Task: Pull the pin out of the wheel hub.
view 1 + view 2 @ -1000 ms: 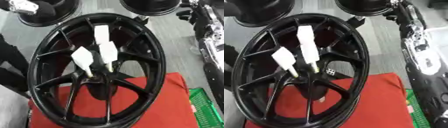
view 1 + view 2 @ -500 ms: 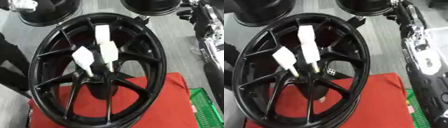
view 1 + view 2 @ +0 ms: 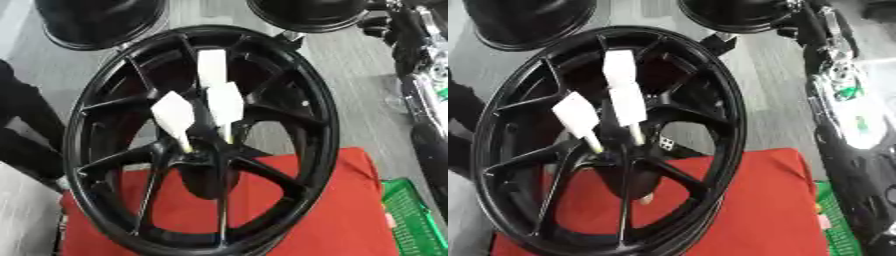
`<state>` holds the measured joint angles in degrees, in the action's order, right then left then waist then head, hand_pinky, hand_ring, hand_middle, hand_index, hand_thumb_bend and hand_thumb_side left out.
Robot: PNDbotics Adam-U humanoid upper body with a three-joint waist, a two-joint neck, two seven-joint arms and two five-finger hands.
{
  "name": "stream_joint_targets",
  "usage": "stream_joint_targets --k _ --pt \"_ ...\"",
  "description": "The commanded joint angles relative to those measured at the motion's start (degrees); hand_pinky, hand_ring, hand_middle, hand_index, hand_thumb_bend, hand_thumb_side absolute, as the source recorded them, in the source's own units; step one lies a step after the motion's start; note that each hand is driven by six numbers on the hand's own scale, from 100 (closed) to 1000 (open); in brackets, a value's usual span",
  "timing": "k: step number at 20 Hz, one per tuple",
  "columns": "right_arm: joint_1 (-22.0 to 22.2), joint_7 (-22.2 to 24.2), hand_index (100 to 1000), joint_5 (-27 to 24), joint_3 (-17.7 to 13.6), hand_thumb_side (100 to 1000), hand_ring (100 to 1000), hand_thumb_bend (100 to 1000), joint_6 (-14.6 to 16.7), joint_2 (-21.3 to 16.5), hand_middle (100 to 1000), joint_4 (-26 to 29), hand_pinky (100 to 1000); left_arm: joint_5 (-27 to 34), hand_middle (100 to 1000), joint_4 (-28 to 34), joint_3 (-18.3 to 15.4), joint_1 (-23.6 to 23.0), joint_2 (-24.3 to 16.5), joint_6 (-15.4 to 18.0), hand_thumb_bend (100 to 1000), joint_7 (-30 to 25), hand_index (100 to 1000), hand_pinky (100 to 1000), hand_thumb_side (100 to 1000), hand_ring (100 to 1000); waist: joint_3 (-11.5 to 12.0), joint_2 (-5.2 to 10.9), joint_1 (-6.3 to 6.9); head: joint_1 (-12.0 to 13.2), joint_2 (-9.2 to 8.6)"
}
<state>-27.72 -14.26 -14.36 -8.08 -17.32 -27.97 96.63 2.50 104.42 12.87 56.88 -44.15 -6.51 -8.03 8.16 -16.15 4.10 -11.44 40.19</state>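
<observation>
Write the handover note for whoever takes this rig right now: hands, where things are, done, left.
Hands: the right shows at the upper right, the left is out of view; the right arm runs down the right edge, black and silver.
Things: the black wheel leans over a red mat. Three pins with white tags stand in the hub. A green basket sits at lower right; more black wheels lie at the far edge.
Done: nothing visible, all pins seated.
Left: reach in, grip one pin, pull it out.
</observation>
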Motion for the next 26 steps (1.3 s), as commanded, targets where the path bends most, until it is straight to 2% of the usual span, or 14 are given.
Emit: stream_joint_targets --k 1,2,3,4,5,6,7,10,16,21,26 --pt "-0.73 -0.18 722 -0.12 -0.47 666 630 100 0.05 -1.59 684 1.07 765 0.88 721 1.2 -0.14 0.69 -2.22 0.66 372 -2.16 784 694 428 725 -0.07 0.84 -0.07 -0.03 0.11" --pt "-0.75 -0.17 722 -0.13 -0.46 666 630 100 0.03 -1.57 684 1.07 765 0.99 737 1.17 0.12 0.84 -2.23 0.79 266 -3.77 799 715 495 742 -0.12 0.83 -0.04 -0.11 0.11" --pt "-0.77 -0.15 721 -0.14 -0.45 667 630 100 0.01 -1.55 684 1.07 765 0.89 743 1.15 0.32 1.04 -2.24 0.84 206 -5.36 807 723 534 748 -0.17 0.83 -0.01 -0.19 0.09" --pt "-0.79 -0.13 721 -0.14 -0.43 667 630 100 -0.02 -1.54 684 1.05 765 0.57 745 1.15 0.52 1.28 -2.25 0.82 199 -6.79 810 726 524 751 -0.22 0.83 0.02 -0.3 0.05" --pt "-0.8 -0.1 721 -0.15 -0.41 667 630 100 -0.05 -1.53 684 1.04 765 0.11 744 1.21 0.67 1.51 -2.22 0.8 292 -7.95 810 727 497 752 -0.24 0.84 0.05 -0.39 0.03" --pt "-0.8 -0.07 721 -0.14 -0.39 668 630 100 -0.07 -1.52 683 1.02 765 -0.52 744 1.33 0.79 1.74 -2.18 0.82 312 -8.9 810 727 493 752 -0.26 0.85 0.06 -0.46 0.02" --pt "-0.81 -0.04 721 -0.14 -0.36 668 630 100 -0.08 -1.52 683 1.01 765 -1.14 741 1.47 0.96 1.98 -2.14 0.92 388 -9.73 808 726 476 752 -0.29 0.87 0.08 -0.53 0.0" --pt "-0.78 0.04 721 -0.11 -0.28 669 630 100 -0.13 -1.52 683 0.95 765 -2.52 775 1.56 1.97 2.98 -1.93 1.16 476 -11.81 796 747 451 754 -0.33 0.93 0.12 -0.59 -0.03" --pt "-0.79 0.29 721 0.08 -0.06 670 630 100 -0.23 -1.48 683 0.73 765 -4.5 757 1.02 4.47 4.94 -1.17 1.79 518 -17.92 791 729 431 722 -0.43 1.04 0.2 -0.57 -0.23" --pt "-0.75 0.37 721 0.25 -0.01 673 629 100 -0.34 -1.44 683 0.5 766 -5.12 780 0.3 6.08 6.19 -0.28 1.15 528 -23.96 816 731 440 766 -0.5 1.12 0.28 -0.67 -0.5" --pt "-0.8 0.44 721 0.23 -0.03 672 629 100 -0.33 -1.27 682 0.53 765 -5.28 797 0.05 6.14 6.56 0.61 1.46 571 -31.67 815 759 390 789 -0.51 1.2 0.29 -1.15 -0.55"
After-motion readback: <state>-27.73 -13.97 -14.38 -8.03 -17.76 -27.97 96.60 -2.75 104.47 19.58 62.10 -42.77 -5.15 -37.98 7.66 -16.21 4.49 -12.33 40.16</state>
